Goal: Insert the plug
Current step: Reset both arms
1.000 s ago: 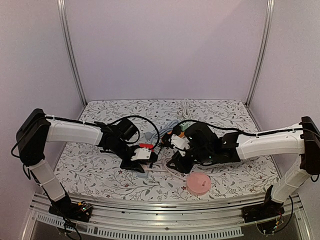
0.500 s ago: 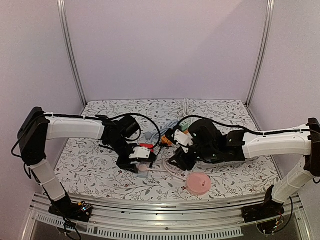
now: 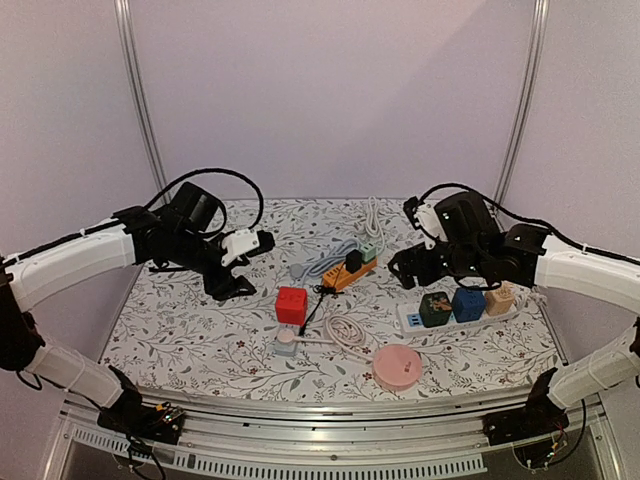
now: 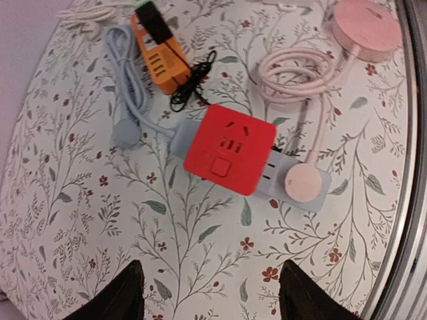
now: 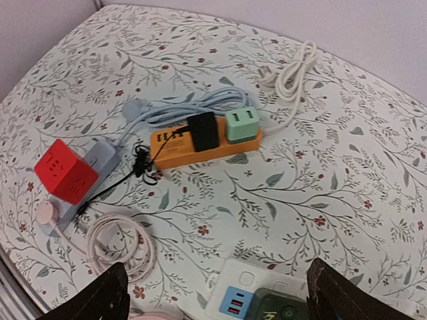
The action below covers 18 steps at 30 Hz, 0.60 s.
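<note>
A round pink plug [image 4: 302,183] sits pressed into the end of a grey power strip [image 4: 320,197], beside a red cube adapter [image 4: 229,157] on the same strip. Its pink cable [image 4: 293,70] coils off toward a pink round disc [image 4: 363,25]. In the top view the plug [image 3: 286,338] lies at centre front. My left gripper [image 3: 238,268] hangs raised to the left of it, my right gripper [image 3: 408,250] raised to the right. Both are open and hold nothing: the left gripper [image 4: 217,293] over bare cloth, the right gripper [image 5: 223,297] over cloth and a white strip's corner.
An orange power strip [image 3: 345,272] with a black and a green adapter lies mid-table, its black cord tangled beside it. A white power strip [image 3: 410,318] with green, blue and beige cubes lies at right. A blue-grey cable [image 3: 315,262] and a white cable [image 3: 373,215] lie behind.
Both arms have pulled up and outward from the grey strip, left arm to the left, right arm to the right. Both grippers opened. The pink plug stays in the strip.
</note>
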Each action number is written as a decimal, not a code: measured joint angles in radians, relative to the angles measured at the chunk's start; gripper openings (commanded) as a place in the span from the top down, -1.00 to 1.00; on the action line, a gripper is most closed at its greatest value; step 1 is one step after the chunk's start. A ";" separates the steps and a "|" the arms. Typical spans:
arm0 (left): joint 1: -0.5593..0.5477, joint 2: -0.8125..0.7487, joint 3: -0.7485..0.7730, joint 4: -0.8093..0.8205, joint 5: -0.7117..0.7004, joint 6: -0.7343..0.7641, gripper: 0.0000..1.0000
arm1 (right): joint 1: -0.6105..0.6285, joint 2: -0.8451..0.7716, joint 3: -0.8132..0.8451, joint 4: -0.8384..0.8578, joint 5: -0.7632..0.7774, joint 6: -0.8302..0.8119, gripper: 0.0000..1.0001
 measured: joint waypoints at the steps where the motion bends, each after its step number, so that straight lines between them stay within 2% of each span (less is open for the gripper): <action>1: 0.036 -0.021 -0.001 0.030 -0.019 -0.056 -0.52 | -0.055 -0.018 0.000 -0.022 0.014 0.018 -0.88; 7: 0.235 -0.202 -0.078 0.213 -0.126 -0.320 -0.66 | -0.417 -0.124 0.000 -0.143 0.049 0.098 -0.96; 10: 0.358 -0.303 -0.158 0.282 -0.156 -0.435 -0.68 | -0.580 -0.167 -0.008 -0.178 0.025 0.115 -0.98; 12: 0.431 -0.360 -0.216 0.318 -0.174 -0.492 -0.77 | -0.668 -0.203 -0.026 -0.194 -0.005 0.121 -0.97; 16: 0.546 -0.478 -0.345 0.374 -0.200 -0.572 -0.97 | -0.717 -0.259 -0.063 -0.205 0.037 0.126 -0.98; 18: 0.578 -0.512 -0.388 0.394 -0.199 -0.601 -0.99 | -0.716 -0.288 -0.081 -0.209 0.092 0.141 -0.98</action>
